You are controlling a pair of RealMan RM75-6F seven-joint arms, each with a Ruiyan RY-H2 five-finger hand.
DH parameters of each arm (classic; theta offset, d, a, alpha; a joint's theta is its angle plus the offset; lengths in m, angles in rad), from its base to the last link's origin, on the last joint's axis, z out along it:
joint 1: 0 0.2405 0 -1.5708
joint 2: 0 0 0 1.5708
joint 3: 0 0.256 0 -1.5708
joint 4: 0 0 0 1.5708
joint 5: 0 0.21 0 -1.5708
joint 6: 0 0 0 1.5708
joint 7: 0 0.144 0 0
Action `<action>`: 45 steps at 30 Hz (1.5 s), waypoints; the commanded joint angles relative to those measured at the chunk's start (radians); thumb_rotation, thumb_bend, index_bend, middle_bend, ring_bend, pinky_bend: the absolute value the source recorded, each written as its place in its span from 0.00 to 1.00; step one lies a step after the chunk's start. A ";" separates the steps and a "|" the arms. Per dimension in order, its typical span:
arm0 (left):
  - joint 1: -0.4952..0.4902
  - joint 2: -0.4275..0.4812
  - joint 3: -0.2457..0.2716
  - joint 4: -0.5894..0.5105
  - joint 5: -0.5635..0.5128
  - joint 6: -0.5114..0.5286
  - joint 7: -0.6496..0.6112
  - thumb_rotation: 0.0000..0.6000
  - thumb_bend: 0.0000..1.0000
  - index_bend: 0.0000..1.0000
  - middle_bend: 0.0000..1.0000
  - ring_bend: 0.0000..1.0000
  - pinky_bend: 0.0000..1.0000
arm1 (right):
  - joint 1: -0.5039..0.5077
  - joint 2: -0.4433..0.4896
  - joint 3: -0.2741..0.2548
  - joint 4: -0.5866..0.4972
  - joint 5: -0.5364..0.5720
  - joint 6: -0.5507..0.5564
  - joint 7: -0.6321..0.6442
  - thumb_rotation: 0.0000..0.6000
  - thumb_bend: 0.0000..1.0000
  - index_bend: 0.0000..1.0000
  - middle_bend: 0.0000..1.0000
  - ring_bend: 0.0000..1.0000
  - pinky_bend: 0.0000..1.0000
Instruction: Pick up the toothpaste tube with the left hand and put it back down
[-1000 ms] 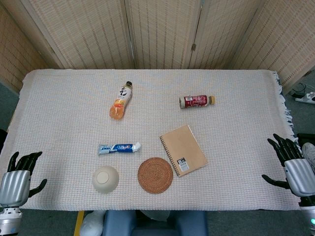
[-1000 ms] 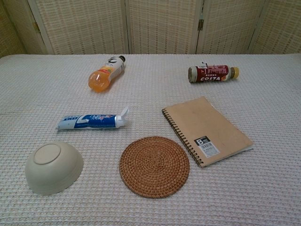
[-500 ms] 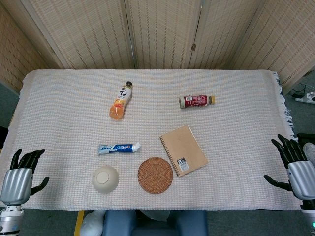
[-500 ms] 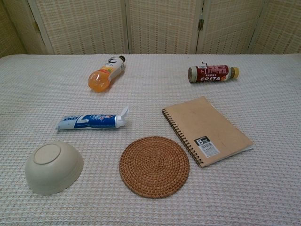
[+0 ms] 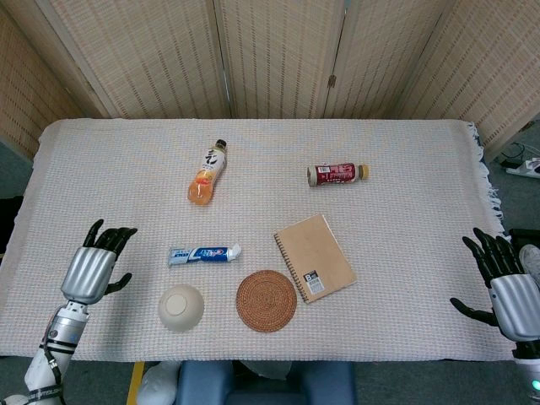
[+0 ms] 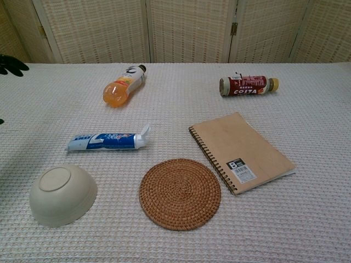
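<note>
blue-and-white toothpaste tube [image 5: 203, 254] lies flat on the woven tablecloth [image 5: 405, 169], cap end toward the notebook [image 5: 314, 257], just above the upturned bowl [image 5: 181, 307]. left hand [image 5: 94, 263] hovers well left of the tube, fingers spread, holding nothing. right hand [image 5: 506, 291] sits at the table's right edge, fingers apart, empty.

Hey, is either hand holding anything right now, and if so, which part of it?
Nothing is held. The left hand is open above the cloth, left of the toothpaste tube, not touching it. The right hand is open at the table's right edge.
</note>
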 commanded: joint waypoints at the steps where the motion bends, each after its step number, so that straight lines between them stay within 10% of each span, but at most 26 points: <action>1: -0.099 -0.073 -0.033 0.046 -0.093 -0.125 0.093 1.00 0.29 0.18 0.23 0.20 0.07 | 0.000 0.000 0.001 0.002 0.003 -0.001 0.002 1.00 0.12 0.00 0.00 0.00 0.00; 13: -0.231 -0.290 -0.032 0.200 -0.315 -0.243 0.287 1.00 0.29 0.17 0.23 0.20 0.08 | 0.002 -0.006 0.004 0.017 0.017 -0.012 0.012 1.00 0.12 0.00 0.00 0.00 0.00; 28: -0.302 -0.470 -0.071 0.448 -0.369 -0.222 0.238 1.00 0.29 0.19 0.23 0.22 0.10 | 0.005 -0.014 0.007 0.036 0.040 -0.033 0.024 1.00 0.12 0.00 0.00 0.00 0.00; 45: -0.324 -0.465 -0.040 0.429 -0.340 -0.251 0.187 1.00 0.29 0.29 0.29 0.26 0.11 | 0.007 -0.014 0.008 0.033 0.049 -0.043 0.017 1.00 0.12 0.00 0.00 0.00 0.00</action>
